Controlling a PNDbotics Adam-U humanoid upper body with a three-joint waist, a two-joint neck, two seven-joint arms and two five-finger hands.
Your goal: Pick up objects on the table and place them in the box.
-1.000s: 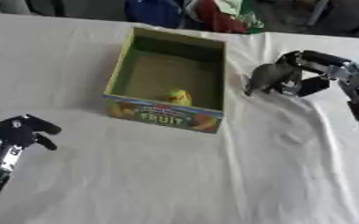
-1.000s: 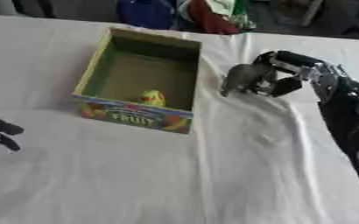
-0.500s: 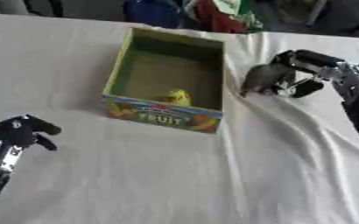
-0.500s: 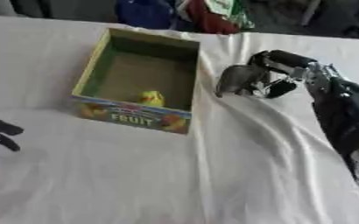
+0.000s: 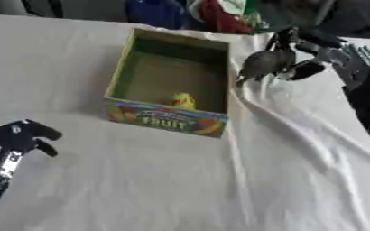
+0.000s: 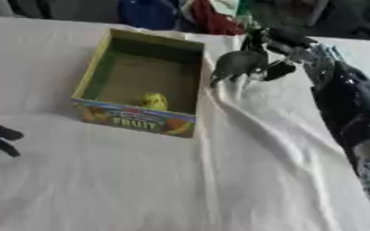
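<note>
Grey, rounded, blurry object [image 5: 265,63] sits in my right hand [image 5: 302,61], fingers and thumb curled round it, held above the white tablecloth [image 5: 180,180] just beside the far right corner of the open cardboard box [image 5: 123,67]. The object's long axis runs diagonally, narrow end pointing down and to my left toward the box's right wall; it is outside the box, close to the rim. I cannot make out what the object is.

Box: green and yellow walls, brownish floor, printed front panel with fruit pictures and the word "FRUIT" [image 6: 133,122] readable. No other text legible. 1 small yellow object [image 5: 183,100] lies inside, against the near wall, right of centre.

View differences: the left eye view shows my left hand [image 5: 18,135] in full at the lower left, held above the cloth, fingers curled, holding nothing. The right eye view shows only its dark fingertips at the left edge. The right eye view shows more of my right forearm [image 6: 350,117], black with a silver joint, running down the right side.

Cloth is creased in a ridge from beside the box's right wall toward the near right of the table.
</note>
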